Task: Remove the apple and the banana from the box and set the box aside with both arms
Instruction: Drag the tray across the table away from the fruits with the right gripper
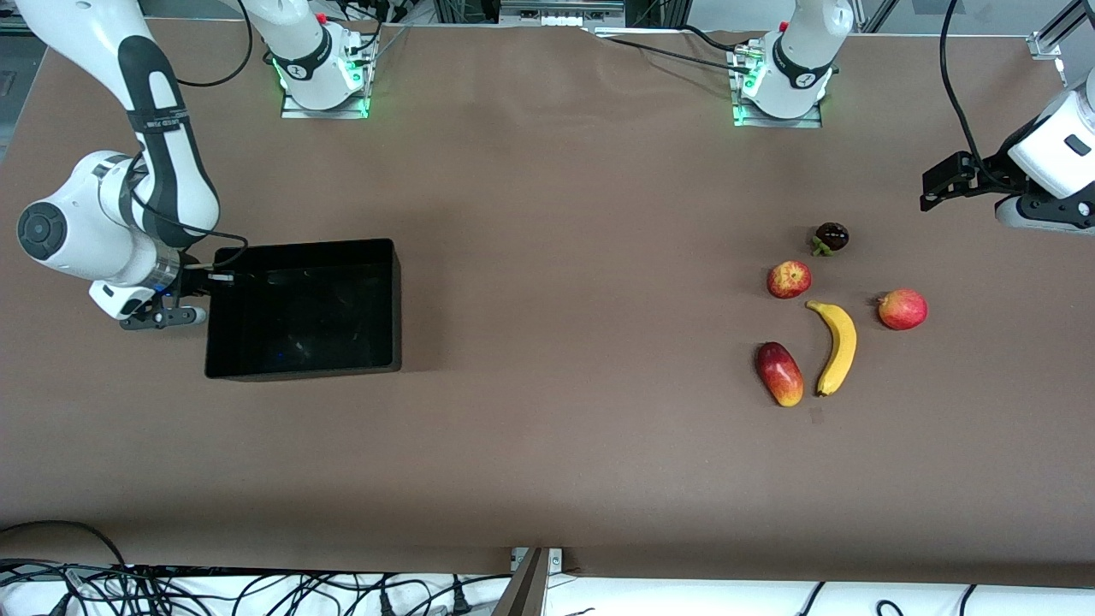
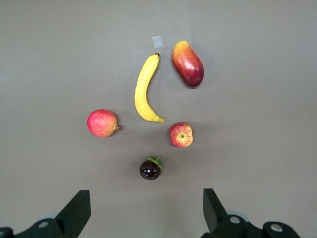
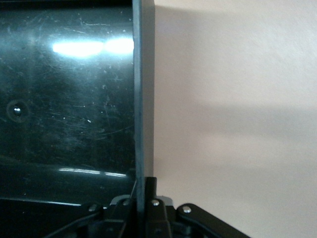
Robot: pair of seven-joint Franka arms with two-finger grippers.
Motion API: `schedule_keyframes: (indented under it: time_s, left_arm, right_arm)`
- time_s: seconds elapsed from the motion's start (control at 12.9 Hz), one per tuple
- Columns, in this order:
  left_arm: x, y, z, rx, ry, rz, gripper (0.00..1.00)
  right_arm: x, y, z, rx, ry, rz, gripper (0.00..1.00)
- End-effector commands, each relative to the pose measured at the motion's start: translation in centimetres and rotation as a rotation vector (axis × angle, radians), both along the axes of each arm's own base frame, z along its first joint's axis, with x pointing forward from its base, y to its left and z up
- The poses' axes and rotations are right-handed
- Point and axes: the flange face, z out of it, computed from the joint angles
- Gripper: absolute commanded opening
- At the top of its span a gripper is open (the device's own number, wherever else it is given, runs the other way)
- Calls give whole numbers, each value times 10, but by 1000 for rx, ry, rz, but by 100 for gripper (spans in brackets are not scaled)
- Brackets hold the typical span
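**Box held by one wall only; fruit already out**

Layout. The table [image 1: 547, 445] carries the box [image 1: 304, 310] at the right arm's end. It is empty, glossy black, and sits flat. The fruit lies well apart from it at the left arm's end. The banana [image 1: 835, 347] is out on the bare surface, and the apple [image 1: 789, 279] sits just beside its upper tip, farther from the front camera.

Grippers. The right gripper [image 1: 198, 282] is clamped on the box wall that faces the right arm's end of the table; the wrist view shows the thin rim [image 3: 139, 99] running straight into the closed jaws. The left gripper [image 1: 941, 184] hangs over the table near the fruit cluster, fingers [image 2: 74, 213] spread wide, holding nothing. That arm is waiting.

Risks.
- One-wall grip: a pull or lift would likely tilt or pivot the box about the pinch, and the smooth plastic could slip free.
- Task asks for both arms; the left one has no contact with the box.
- The round fruit could roll if brushed.

Hard to see.
- Right fingertips are hidden by the wall in the front view and seen only from above in the wrist view, so grip depth is unknown.
- Glare on the box floor masks fine detail.
- Left arm is cut off at the frame edge.
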Motion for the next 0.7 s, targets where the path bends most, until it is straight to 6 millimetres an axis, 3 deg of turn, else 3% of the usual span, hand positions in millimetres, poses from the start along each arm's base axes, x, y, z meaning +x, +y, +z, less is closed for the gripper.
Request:
schedule_keyframes:
  time_s: [0.0,0.31,0.54,0.62]
  left_arm:
    - [1,-1,4,-3,4,2,100]
    - [2,-2,4,-3,1,1,100]
    - [1,-1,4,-3,3,2,100]
    - [2,0,4,-3,3,4,100]
  right_arm:
    - [0,-1,-9,21,-33,-11,0]
    - [0,-4,-30,45,-49,-57,0]
    - [1,-4,-32,43,-47,-55,0]
    - [5,-1,-28,46,-54,-50,22]
